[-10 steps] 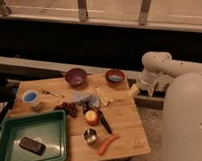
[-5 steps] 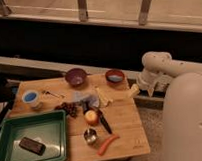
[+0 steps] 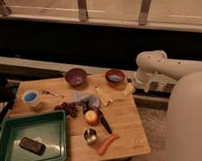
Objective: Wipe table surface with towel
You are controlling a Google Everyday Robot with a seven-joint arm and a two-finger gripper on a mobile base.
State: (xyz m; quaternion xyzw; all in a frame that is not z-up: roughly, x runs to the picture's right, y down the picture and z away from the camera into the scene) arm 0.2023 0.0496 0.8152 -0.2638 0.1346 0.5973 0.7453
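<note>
The towel point(image 3: 90, 100) is a crumpled blue-grey cloth lying near the middle of the wooden table point(image 3: 123, 126), among other items. My white arm point(image 3: 154, 68) reaches in from the right, just off the table's right edge. My gripper point(image 3: 144, 86) hangs at the arm's end beside the table's far right corner, well to the right of the towel and apart from it. It holds nothing that I can see.
On the table are a purple bowl point(image 3: 76, 76), a brown bowl point(image 3: 115, 75), a blue cup point(image 3: 31, 97), grapes point(image 3: 70, 109), an orange fruit point(image 3: 91, 117), a metal cup point(image 3: 90, 136), a carrot point(image 3: 107, 143) and a green tray point(image 3: 34, 132) holding a dark object point(image 3: 31, 145).
</note>
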